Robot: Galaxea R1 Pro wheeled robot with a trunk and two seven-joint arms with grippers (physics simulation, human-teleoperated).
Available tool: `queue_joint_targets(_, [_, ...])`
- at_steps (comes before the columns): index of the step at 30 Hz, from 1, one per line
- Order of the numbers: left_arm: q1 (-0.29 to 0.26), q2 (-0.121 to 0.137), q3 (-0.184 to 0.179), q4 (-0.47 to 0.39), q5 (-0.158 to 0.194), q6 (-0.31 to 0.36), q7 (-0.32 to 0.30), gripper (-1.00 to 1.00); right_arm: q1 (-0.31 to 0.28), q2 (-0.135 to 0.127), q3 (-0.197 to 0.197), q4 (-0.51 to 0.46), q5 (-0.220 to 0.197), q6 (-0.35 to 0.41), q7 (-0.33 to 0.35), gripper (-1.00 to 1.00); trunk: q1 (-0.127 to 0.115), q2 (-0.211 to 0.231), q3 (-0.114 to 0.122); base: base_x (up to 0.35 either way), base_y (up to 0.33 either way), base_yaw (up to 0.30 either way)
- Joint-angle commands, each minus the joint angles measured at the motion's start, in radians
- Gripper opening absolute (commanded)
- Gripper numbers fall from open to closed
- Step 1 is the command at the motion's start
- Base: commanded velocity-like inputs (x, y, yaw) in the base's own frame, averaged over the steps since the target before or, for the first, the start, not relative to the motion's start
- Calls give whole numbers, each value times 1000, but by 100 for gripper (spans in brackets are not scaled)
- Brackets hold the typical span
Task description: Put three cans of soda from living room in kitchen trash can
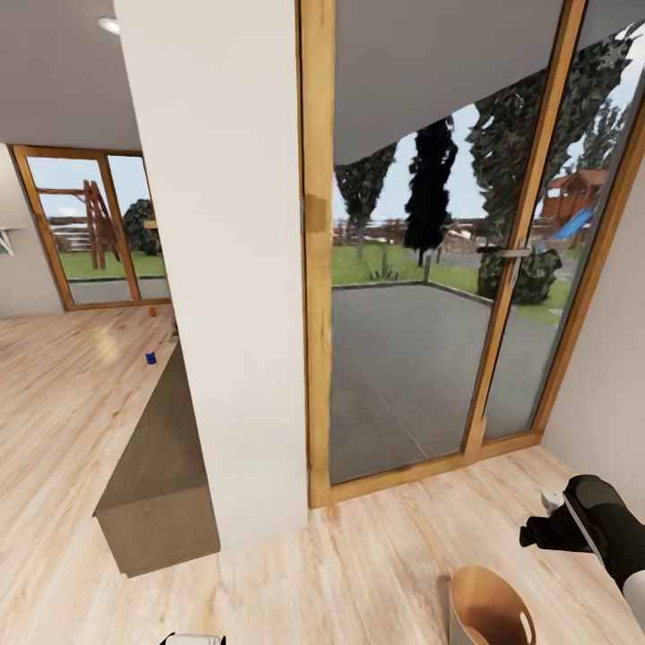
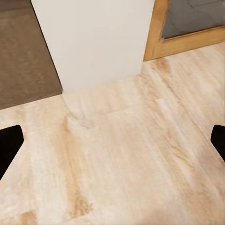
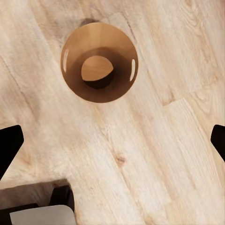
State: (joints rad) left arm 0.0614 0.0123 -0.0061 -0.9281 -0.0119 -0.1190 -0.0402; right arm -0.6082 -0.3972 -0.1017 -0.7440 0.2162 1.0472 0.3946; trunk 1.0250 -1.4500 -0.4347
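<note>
Your cans sit far off on the floor beyond the pillar: a blue can (image 1: 150, 357) and an orange can (image 1: 152, 312). Expect them light, smooth, easily dented; grip mid-body. The bin (image 3: 99, 62) lies just ahead of your right pincer (image 3: 112, 140), which is spread and empty, like the left pincer (image 2: 112, 140).

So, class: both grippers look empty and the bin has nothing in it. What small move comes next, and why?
Probably turn the base left toward the blue can and orange can lying far off on the floor; the trash can is empty and both grippers are open.
</note>
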Motion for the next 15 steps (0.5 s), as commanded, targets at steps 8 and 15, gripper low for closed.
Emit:
queue_joint_targets(8, [0, 0, -1, 0, 0, 0, 0, 100, 1, 2, 1, 1, 0, 0, -2, 100, 0, 0, 0, 10, -124, 0])
queue_joint_targets(15, [0, 0, 0, 0, 2, 0, 0, 100, 1, 1, 1, 1, 0, 0, -2, 100, 0, 0, 0, 1, -20, 0])
